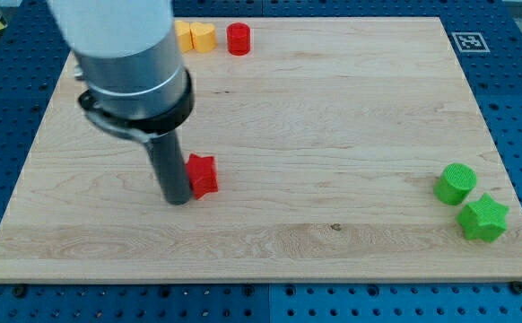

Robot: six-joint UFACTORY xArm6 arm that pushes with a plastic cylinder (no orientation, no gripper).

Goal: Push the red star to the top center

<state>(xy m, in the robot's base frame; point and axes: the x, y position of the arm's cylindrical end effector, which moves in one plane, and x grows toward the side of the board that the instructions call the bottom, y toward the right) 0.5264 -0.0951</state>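
Observation:
The red star [203, 174] lies on the wooden board [333, 117], left of the middle and a little below it. My tip [177, 200] rests on the board right against the star's left side, slightly below its centre. The rod and the grey arm body rise from there toward the view's top left and hide part of the board behind them.
A red cylinder [239, 39] stands at the top edge, left of centre. A yellow heart-shaped block [204, 37] and another yellow block [185, 34] sit just left of it. A green cylinder [456, 184] and a green star [483, 218] sit at the lower right.

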